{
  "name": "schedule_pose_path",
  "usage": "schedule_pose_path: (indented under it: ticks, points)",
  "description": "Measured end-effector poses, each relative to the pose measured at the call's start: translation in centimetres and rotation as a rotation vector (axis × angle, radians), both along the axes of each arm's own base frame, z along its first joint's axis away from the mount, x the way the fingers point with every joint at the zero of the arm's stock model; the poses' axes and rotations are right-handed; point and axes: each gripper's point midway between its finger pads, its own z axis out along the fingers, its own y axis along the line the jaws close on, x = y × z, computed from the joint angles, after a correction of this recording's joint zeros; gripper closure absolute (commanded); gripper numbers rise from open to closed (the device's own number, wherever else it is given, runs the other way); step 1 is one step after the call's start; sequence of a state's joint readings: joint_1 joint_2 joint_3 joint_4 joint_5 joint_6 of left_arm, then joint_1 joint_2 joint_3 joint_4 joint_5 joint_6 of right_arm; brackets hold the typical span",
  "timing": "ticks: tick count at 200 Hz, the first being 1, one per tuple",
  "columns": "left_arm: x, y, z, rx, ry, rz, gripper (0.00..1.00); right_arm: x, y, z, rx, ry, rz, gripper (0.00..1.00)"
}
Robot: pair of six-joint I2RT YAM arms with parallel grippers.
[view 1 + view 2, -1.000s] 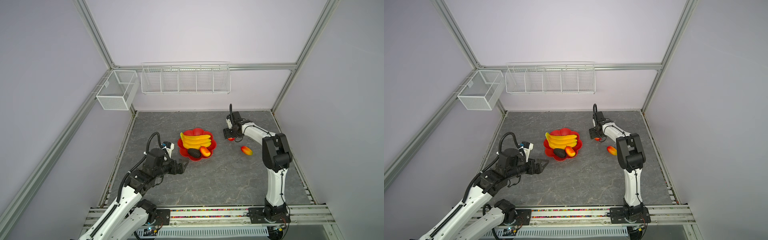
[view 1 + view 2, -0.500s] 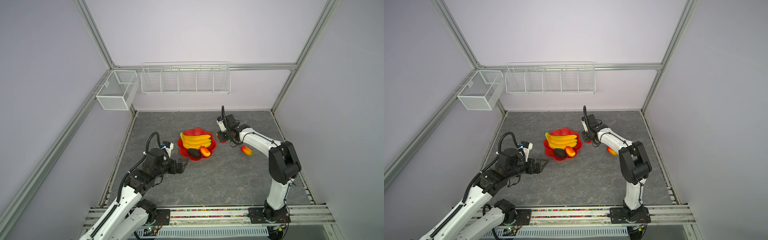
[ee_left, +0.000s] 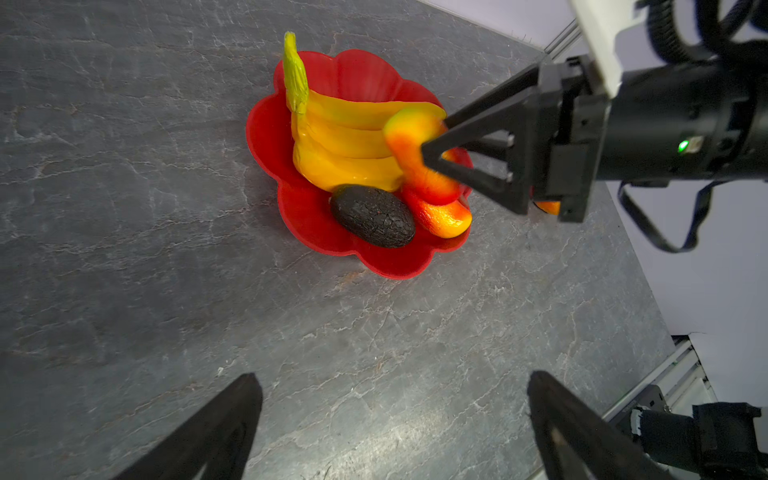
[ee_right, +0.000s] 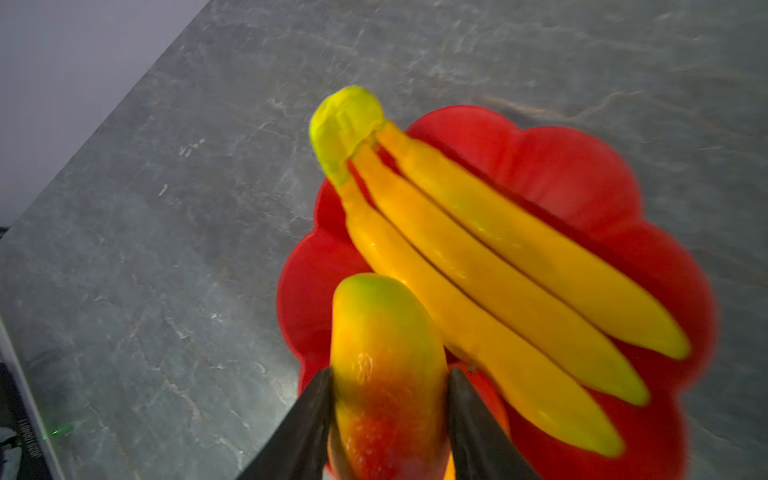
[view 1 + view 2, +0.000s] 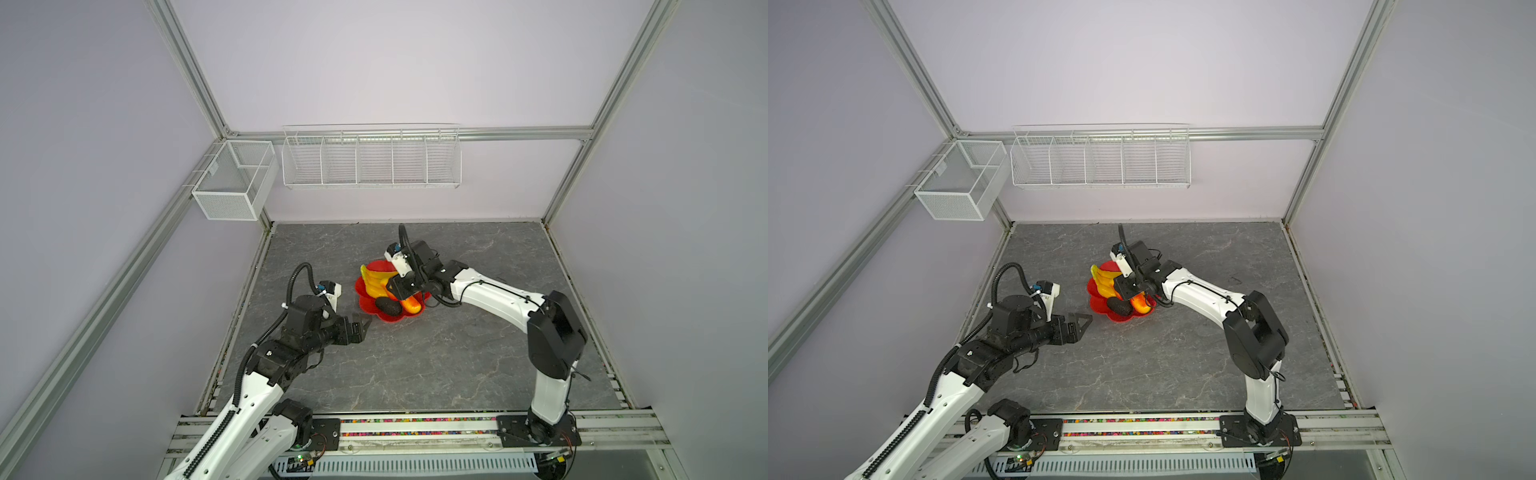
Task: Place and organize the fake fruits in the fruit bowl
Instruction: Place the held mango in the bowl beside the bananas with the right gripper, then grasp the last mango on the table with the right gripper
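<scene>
Spreads the black fingers (image 3: pixel 224 428) of the left gripper (image 3: pixel 392 376) wide apart along the bottom edge of the left wrist frame, over bare grey tabletop (image 3: pixel 124 270). Puts that left gripper (image 5: pixel 361 326) lower left of centre in both top views, aimed at the bowl (image 5: pixel 390 319), near its rim but apart from it.

Sets the red flower-shaped bowl (image 3: pixel 399 270) flat on the tabletop at about the middle of both top views. Keeps a dark avocado (image 3: pixel 372 216) on the near side of the bowl, a red-and-yellow mango (image 3: pixel 446 218) just beside it to the right, and yellow bananas (image 3: pixel 345 141) behind both, green stem pointing up at the left end.

Pinches a second mango (image 4: pixel 386 353) between the fingers (image 4: pixel 303 428) of the right gripper (image 4: pixel 390 374), pressed against its two long sides, at the bottom of the right wrist frame, green-yellow end pointing away from the gripper. Holds it over the right part of the bowl in both top views, by the banana tips and above the mango lying in the bowl; cannot tell whether touching either. Brings the right gripper (image 5: pixel 392 286) in from the right of the frame, low over the bowl.

Ends at the back wall with a small mesh basket (image 5: pixel 232 183) at upper left and a long wire rack (image 5: pixel 370 160) beside it, both hung well above the tabletop.
</scene>
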State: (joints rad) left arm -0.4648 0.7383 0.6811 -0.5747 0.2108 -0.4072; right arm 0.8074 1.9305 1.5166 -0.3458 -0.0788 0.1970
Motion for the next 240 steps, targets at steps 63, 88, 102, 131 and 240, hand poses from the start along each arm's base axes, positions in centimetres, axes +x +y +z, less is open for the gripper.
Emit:
schedule_pose_path:
  ticks: [63,88,102,131,240]
  points:
    - [-0.2,0.2,0.7,-0.011,-0.028,0.004,0.01,-1.8,5.0,-2.8,0.020,0.067,0.028,0.53]
    - [-0.2,0.2,0.9,-0.015,-0.036,0.004,0.01,-1.0,5.7,-2.4,0.032,0.049,0.015,0.52]
    - [-0.3,0.2,1.0,-0.017,-0.040,0.004,0.01,-0.5,6.1,-2.3,0.034,0.041,0.012,0.51]
    - [-0.3,0.2,1.1,-0.017,-0.041,0.004,0.01,0.2,7.0,-2.7,0.035,0.037,0.012,0.40]
    - [-0.7,-1.5,0.5,-0.061,-0.010,-0.077,0.01,-0.4,-7.2,1.4,-0.103,-0.027,-0.262,0.13]
